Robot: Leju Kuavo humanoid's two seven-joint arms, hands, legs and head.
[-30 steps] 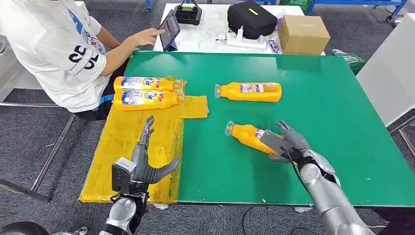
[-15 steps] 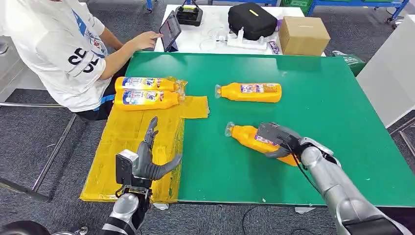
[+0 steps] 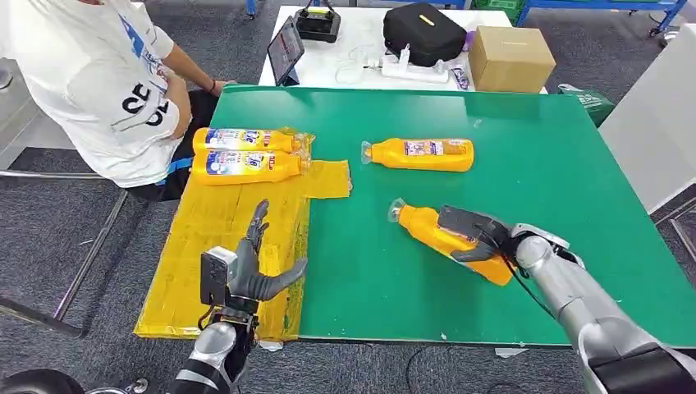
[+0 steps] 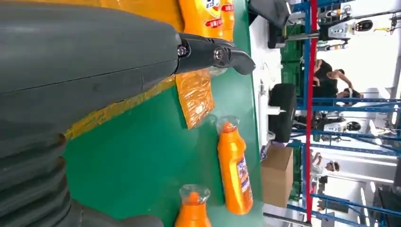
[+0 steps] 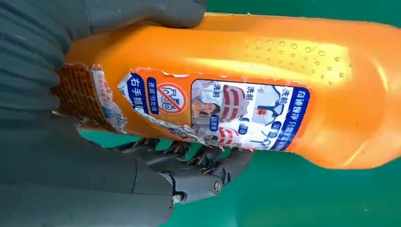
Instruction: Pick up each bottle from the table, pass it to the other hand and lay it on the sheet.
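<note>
An orange detergent bottle (image 3: 447, 240) is gripped around its body by the right robot hand (image 3: 476, 235), thumb on one side and dark fingers (image 5: 203, 172) curled under the other; its torn label is seen in the right wrist view, and its capped neck points away from the robot hand toward the yellow sheet (image 3: 205, 246); whether the bottle is lifted off the green table (image 3: 533, 148) or touching it cannot be told. The left robot hand (image 3: 254, 267) is held over the near part of the sheet with fingers spread apart and nothing in it. Beyond the right robot hand, well apart, a second orange bottle (image 3: 420, 154) lies on its side on the table, cap toward the sheet. Beyond the left robot hand, at the far end of the sheet, two more bottles (image 3: 244, 153) lie side by side, touching, caps pointing toward the table's middle. A person in a white shirt (image 3: 90, 82) is seated beside the table's far left corner. Farther off, on a white table (image 3: 361, 57), a tablet (image 3: 285, 51), a black bag (image 3: 423, 33) and a cardboard box (image 3: 509, 57) are seen.
</note>
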